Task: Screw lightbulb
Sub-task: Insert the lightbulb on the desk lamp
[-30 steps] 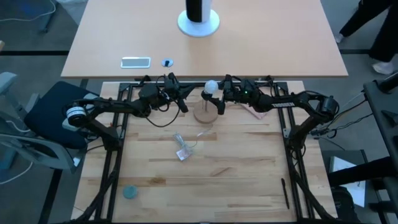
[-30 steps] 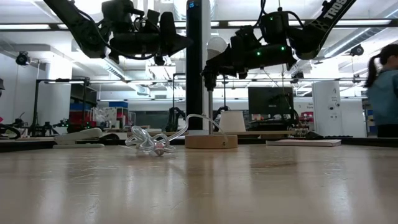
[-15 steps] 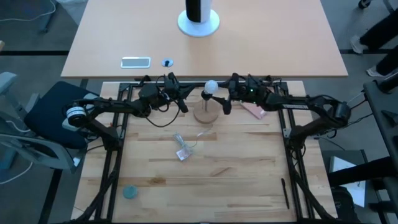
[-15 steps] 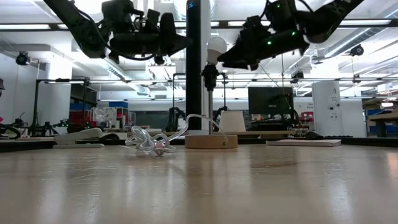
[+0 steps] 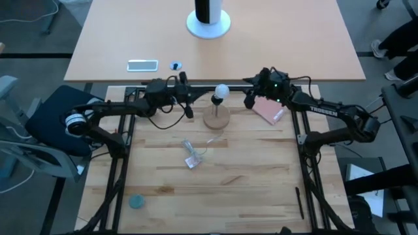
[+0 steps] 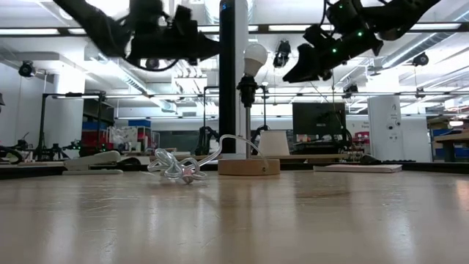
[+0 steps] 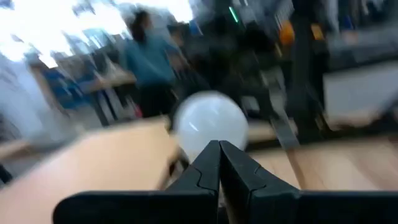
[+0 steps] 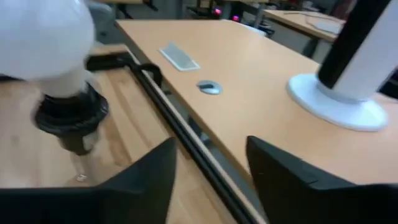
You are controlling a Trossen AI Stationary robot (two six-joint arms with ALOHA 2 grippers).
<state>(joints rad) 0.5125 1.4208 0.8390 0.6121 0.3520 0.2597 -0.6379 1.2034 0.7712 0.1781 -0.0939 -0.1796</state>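
Observation:
The frosted white lightbulb (image 5: 222, 91) stands upright with its base in the black socket (image 6: 247, 88), on top of a thin stem above the round wooden base (image 5: 217, 118). My left gripper (image 5: 188, 106) is shut and empty, hovering to the left of the bulb at bulb height. In the left wrist view its tips (image 7: 219, 149) point at the bulb (image 7: 210, 121). My right gripper (image 5: 250, 99) is open and empty, to the right of the bulb and about level with it (image 6: 286, 66). The right wrist view (image 8: 210, 146) shows the bulb (image 8: 46, 37) off to one side.
A coiled clear cord (image 5: 191, 156) lies in front of the wooden base, with one end looping to it. A pink item (image 5: 268, 111) lies under my right arm. A teal disc (image 5: 136, 201) and a black pen (image 5: 300, 202) lie near the front edge. A second table stands behind.
My right gripper has drawn back from the bulb and socket toward the table's right edge. The bulb stays upright in the socket. My left gripper has stayed in about the same place.

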